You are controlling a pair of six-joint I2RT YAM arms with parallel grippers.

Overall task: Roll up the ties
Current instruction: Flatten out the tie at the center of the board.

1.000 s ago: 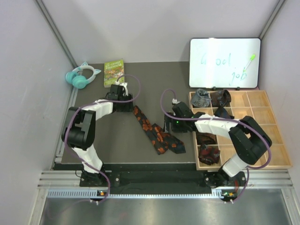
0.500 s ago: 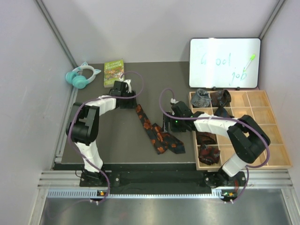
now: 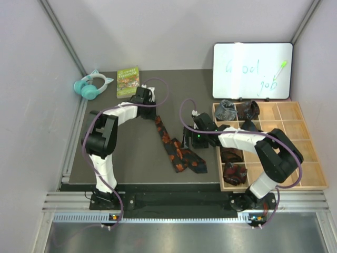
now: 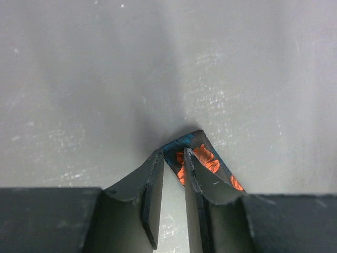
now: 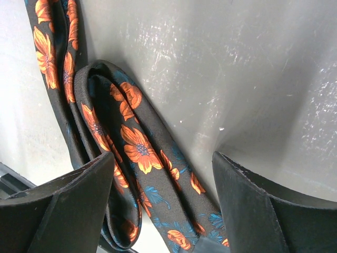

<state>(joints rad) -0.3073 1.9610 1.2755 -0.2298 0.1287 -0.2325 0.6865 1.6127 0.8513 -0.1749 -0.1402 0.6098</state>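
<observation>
The black tie with orange flowers (image 3: 170, 144) lies flat on the grey surface (image 3: 126, 153), running from 11 o'clock down to 5 o'clock. The left gripper (image 4: 172, 155) holds its 2 fingers (image 4: 149, 195) narrow, the tie's thin tip showing in the gap. The right gripper (image 5: 162, 158) stands wide, straddling the tie's folded broad part. Rolled ties (image 3: 227, 110) sit in the wooden tray (image 3: 295, 129) at 3 o'clock.
</observation>
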